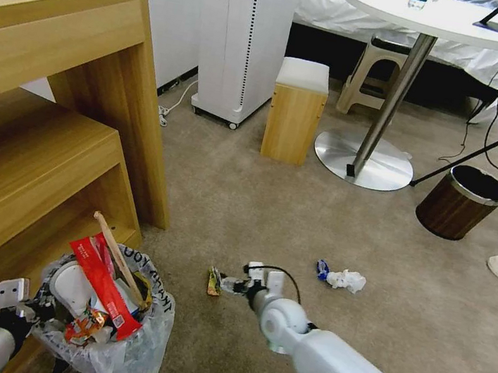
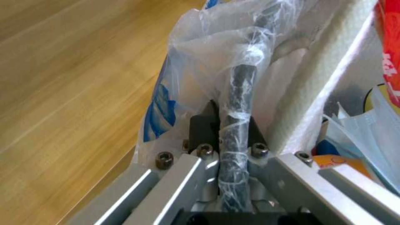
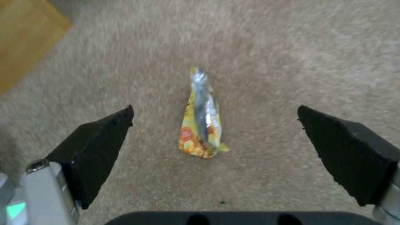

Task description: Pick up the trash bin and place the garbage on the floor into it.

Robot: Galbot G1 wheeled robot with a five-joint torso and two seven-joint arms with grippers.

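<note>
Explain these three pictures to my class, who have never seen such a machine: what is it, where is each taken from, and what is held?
It is a wheeled robot with two arms. One camera looks down from its head; one sits on each wrist. The left gripper is shut on the rim of the trash bin, already stuffed with litter. The right gripper hangs open above a yellow snack packet lying on the floor. A crumpled white tissue lies farther off, to the robot's right.

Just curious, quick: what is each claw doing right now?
Left gripper: shut on the trash bin rim.
Right gripper: open, over the snack packet.
</note>
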